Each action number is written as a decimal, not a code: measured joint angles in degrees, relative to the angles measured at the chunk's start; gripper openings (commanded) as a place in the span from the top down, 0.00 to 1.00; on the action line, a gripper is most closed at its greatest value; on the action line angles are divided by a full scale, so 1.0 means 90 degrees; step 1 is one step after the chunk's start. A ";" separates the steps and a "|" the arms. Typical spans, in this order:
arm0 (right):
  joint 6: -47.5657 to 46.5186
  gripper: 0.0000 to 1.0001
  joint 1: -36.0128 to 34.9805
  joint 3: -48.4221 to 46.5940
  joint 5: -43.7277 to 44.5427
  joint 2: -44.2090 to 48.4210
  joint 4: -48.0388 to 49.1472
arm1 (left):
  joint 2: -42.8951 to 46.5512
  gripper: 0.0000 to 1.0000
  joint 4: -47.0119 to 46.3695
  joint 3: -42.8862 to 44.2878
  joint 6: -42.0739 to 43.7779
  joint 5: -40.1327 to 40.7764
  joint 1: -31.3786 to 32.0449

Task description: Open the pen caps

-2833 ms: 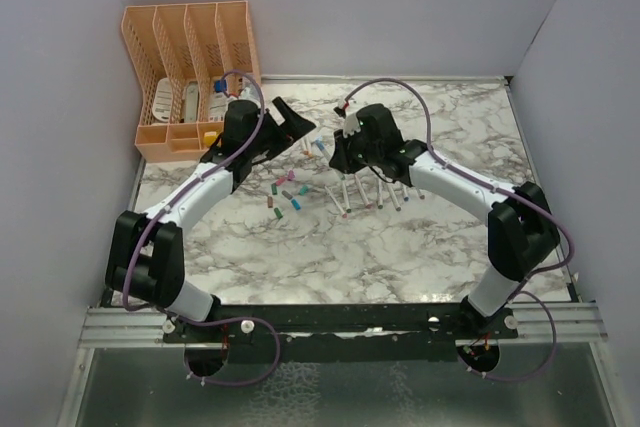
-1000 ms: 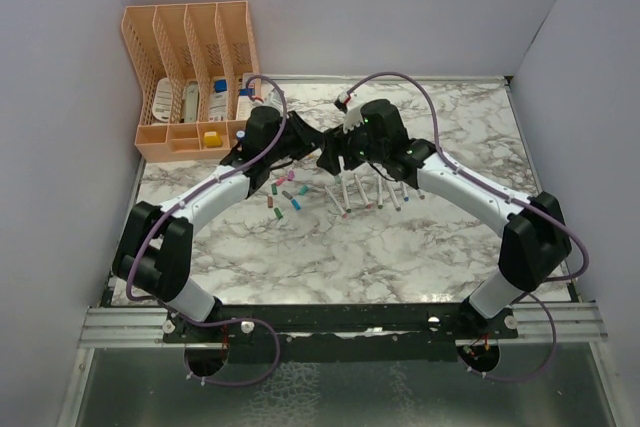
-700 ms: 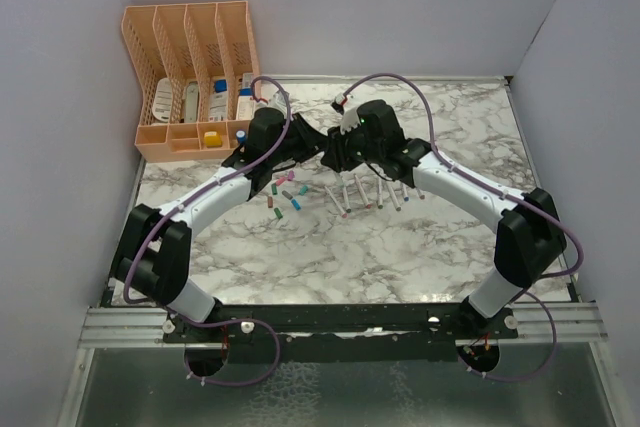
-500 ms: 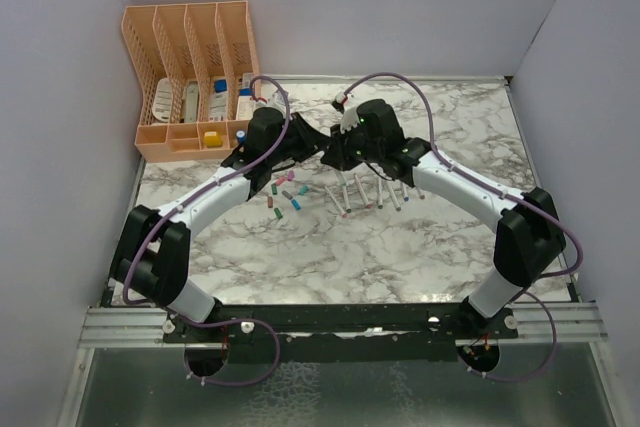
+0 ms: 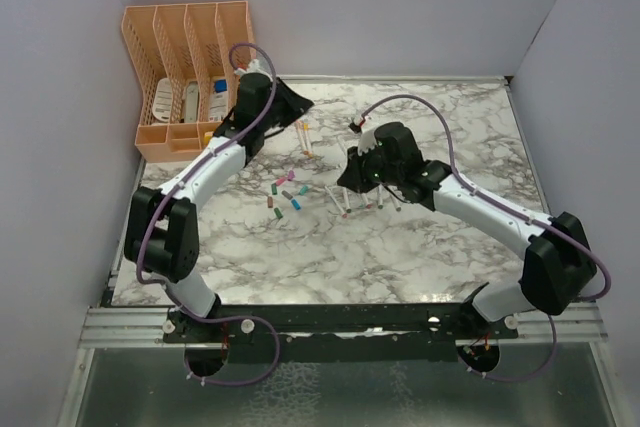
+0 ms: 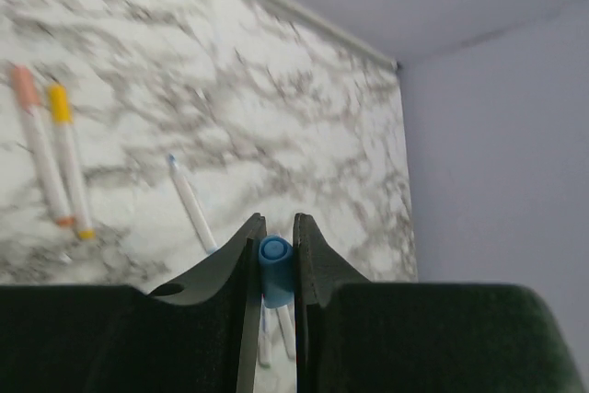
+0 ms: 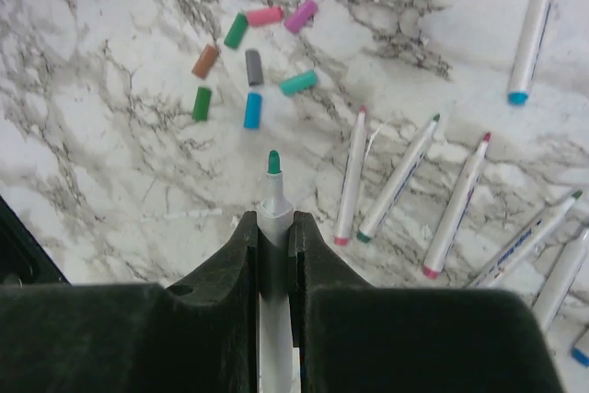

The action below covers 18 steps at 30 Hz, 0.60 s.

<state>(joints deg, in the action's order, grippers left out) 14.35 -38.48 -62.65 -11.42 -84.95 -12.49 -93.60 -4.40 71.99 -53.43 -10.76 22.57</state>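
My left gripper [image 6: 274, 223] is shut on a small blue pen cap [image 6: 274, 269], held end-on between the fingers; in the top view this gripper [image 5: 291, 107] hangs near the back left of the table. My right gripper [image 7: 273, 218] is shut on a white pen barrel [image 7: 273, 204] with a bare green tip pointing forward, at mid-table [image 5: 350, 179]. Several loose pen caps [image 7: 248, 66] in green, pink, purple, brown, grey, teal and blue lie in a cluster [image 5: 285, 195]. Two capped pens [image 5: 302, 137], orange and yellow [image 6: 64, 158], lie at the back.
A row of uncapped white pens [image 7: 433, 190] lies right of the cap cluster, partly under the right arm [image 5: 385, 195]. An orange desk organizer [image 5: 190, 72] stands at the back left corner. Grey walls close in the marble table [image 5: 420, 257] on three sides.
The grippers were together at mid-table; they have pulled apart. The left one went back and left with the blue cap, the right one came forward and right with the barrel.
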 measured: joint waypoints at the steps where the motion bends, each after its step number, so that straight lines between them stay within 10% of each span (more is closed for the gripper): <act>1: 0.0007 0.99 -0.0015 0.0141 0.0000 0.0134 -0.0121 | -0.0129 1.00 -0.0007 0.0182 0.0032 0.0129 -0.0165; 9: -0.0090 0.99 -0.0005 0.0097 0.0889 0.0141 -0.0593 | -0.0321 1.00 0.0126 0.0474 0.0311 0.0408 -0.0469; 18: -0.0634 0.99 0.0806 -0.2195 0.1865 -0.2159 -0.0738 | 0.1294 1.00 0.1158 -0.1809 0.0908 0.0301 -0.0272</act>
<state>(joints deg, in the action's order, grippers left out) 8.64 -31.22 -82.41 5.37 -104.38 -19.14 -81.95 6.02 55.70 -45.25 -8.05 20.12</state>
